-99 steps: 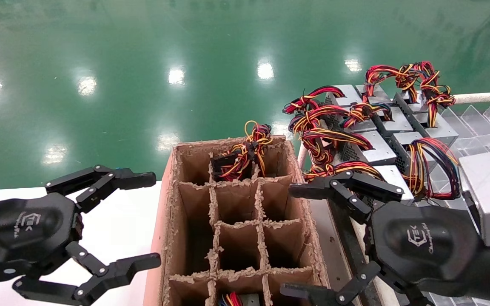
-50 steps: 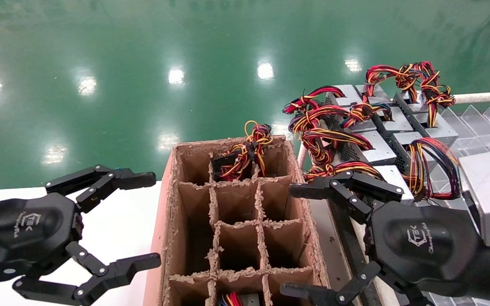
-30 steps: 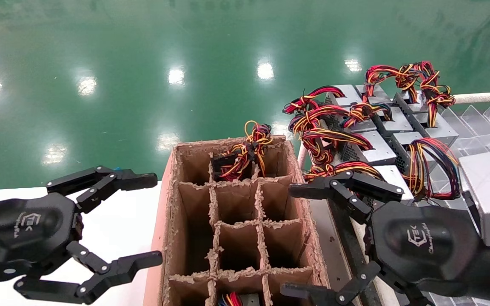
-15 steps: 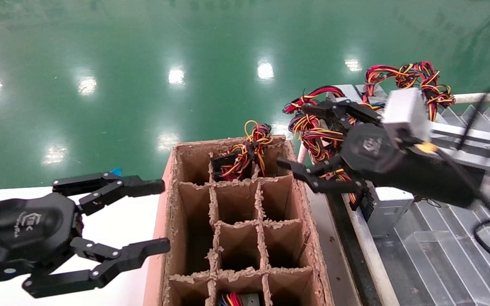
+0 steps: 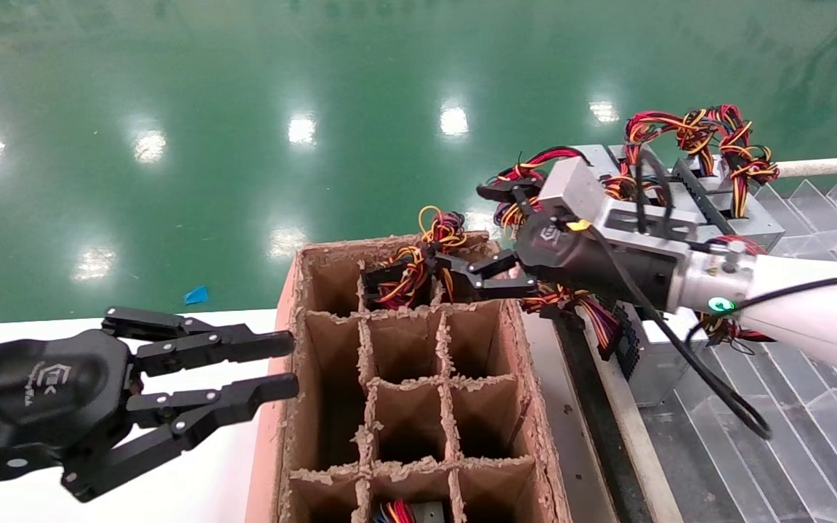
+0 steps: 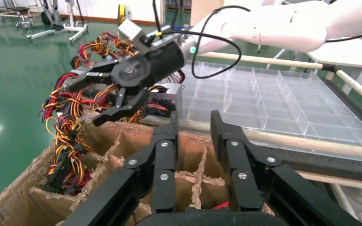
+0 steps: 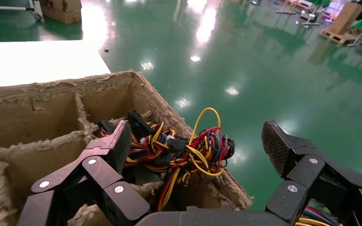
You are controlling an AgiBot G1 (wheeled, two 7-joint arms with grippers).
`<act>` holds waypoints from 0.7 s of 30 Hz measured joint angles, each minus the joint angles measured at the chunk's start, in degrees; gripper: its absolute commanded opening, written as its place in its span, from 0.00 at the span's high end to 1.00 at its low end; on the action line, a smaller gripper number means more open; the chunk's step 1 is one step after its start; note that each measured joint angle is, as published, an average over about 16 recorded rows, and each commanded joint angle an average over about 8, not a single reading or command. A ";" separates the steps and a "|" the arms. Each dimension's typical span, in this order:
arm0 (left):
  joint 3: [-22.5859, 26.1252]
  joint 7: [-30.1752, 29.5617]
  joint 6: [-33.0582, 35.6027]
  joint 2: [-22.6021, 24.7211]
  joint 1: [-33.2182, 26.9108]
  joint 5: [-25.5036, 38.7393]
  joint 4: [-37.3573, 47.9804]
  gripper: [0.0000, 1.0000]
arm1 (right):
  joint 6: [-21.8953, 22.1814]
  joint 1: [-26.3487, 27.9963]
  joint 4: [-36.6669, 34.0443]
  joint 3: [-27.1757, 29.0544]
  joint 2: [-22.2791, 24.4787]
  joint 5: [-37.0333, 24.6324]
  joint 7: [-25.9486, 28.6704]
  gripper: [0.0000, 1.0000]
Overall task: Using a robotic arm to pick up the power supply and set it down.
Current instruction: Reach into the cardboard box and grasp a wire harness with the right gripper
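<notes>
**Right end effector spread over the far corner of the divided box**

Green glossy floor (image 5: 244,109) filled the background, with a white desk (image 5: 193,392) at the lower left. On it stood a cardboard box (image 5: 280,407) split by dividers into cells. Right of the box, a clear compartment tray (image 5: 789,465) carried a row of silver power supplies (image 5: 662,363) trailing red, yellow and black wires.

One power supply (image 5: 382,280) sat in a far cell of the box, mostly sunk below the rim, so its long axis could not be judged; its wire bundle (image 5: 437,236) spilled upward over the far edge.

The robotic arm (image 5: 811,319) reached in from the right, its end effector (image 5: 487,236) spread wide above the far right corner of the box, fingers straddling the wire bundle without visibly touching it, and holding nothing.

The left end effector (image 5: 284,363) hovered over the desk just beside the box's left wall, fingers narrowly parted, empty.
</notes>
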 measured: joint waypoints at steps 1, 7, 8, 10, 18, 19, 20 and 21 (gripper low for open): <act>0.00 0.00 0.00 0.00 0.00 0.00 0.00 1.00 | -0.08 0.65 -1.71 -0.16 -0.70 -0.22 -0.85 0.50; 0.00 0.00 0.00 0.00 0.00 0.00 0.00 1.00 | -0.24 4.06 -10.90 -0.85 -4.22 -1.27 -5.68 0.95; 0.00 0.00 0.00 0.00 0.00 0.00 0.00 1.00 | -0.19 4.52 -12.20 -0.94 -4.70 -1.44 -6.47 0.98; 0.00 0.00 0.00 0.00 0.00 0.00 0.00 1.00 | -0.01 5.33 -14.63 -1.09 -5.61 -1.71 -7.99 1.00; 0.00 0.00 0.00 0.00 0.00 0.00 0.00 1.00 | 1.26 7.45 -22.16 -1.41 -8.26 -2.43 -13.44 1.00; 0.00 0.00 0.00 0.00 0.00 0.00 0.00 1.00 | 1.43 7.60 -22.85 -1.41 -8.46 -2.46 -14.03 1.00; 0.00 0.00 0.00 0.00 0.00 0.00 0.00 1.00 | 1.59 7.73 -23.50 -1.40 -8.66 -2.48 -14.60 1.00; 0.00 0.00 0.00 0.00 0.00 0.00 0.00 1.00 | 1.76 7.85 -24.13 -1.40 -8.84 -2.50 -15.14 1.00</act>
